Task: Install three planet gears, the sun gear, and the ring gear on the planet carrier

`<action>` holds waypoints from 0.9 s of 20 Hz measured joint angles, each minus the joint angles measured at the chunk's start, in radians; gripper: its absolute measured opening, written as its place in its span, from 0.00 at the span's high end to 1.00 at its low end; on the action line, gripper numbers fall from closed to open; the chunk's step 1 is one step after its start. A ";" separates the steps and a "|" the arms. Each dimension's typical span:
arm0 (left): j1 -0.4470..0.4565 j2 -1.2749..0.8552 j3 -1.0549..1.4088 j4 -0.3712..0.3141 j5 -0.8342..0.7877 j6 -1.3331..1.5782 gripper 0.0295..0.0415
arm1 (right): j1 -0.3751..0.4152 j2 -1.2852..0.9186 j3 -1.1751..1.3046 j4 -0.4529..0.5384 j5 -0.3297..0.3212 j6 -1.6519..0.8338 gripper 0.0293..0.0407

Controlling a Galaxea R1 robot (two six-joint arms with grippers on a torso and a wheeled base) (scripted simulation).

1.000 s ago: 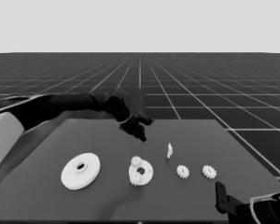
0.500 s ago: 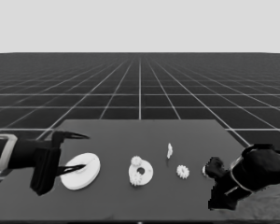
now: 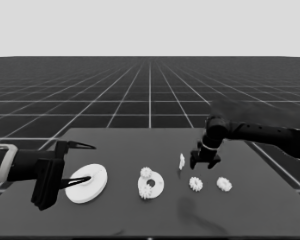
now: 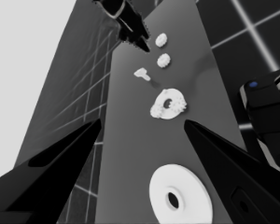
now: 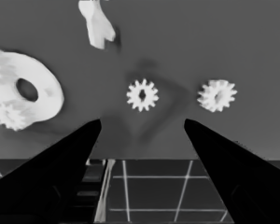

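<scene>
Right gripper (image 3: 205, 163) now raised above loose gears (image 3: 196, 184), fingers apart

head view looks down across the table (image 3: 115, 210) toward the horizon; both wrist views look past their fingers, sharing the smaller round part (image 4: 168, 104).

You see table (image 3: 120, 215): dark, matt, smooth, faint soft sheen near middle. Larger round part (image 3: 87, 183): white, smooth, matt, plastic-looking. Smaller round part (image 3: 157, 186): same white matt finish. Gears (image 5: 142, 95): white, matt, crisp toothed rims. Thin white piece (image 3: 182, 161): same look. Left claw (image 3: 85, 163) and right claw (image 3: 205, 165): fingers black, smooth, dull. Your arms' rear sections: mostly black, smooth.
</scene>
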 joint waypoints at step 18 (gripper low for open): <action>0.000 0.000 0.000 0.000 0.000 0.000 0.25 | -0.280 0.073 -0.184 -0.213 0.127 -0.073 0.83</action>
